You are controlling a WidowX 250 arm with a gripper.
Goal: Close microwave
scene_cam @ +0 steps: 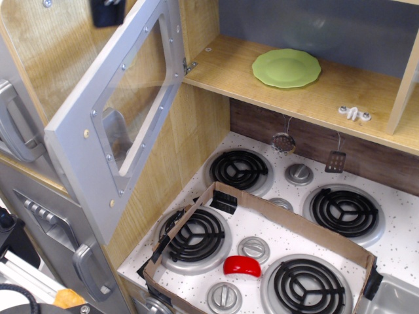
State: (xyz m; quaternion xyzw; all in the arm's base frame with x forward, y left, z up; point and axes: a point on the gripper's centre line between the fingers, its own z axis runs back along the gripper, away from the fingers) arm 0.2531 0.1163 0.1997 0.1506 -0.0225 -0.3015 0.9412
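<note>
Claw (107, 11) barely shows at the upper left edge, dark, behind the door's top; whether it's spread or pressed together I cannot tell. Microwave door (114, 121) hangs wide open across the left, flat silver-grey with a clear window, hinged by the wooden shelf (288, 91), so I judge I'm placed to push it.
</note>
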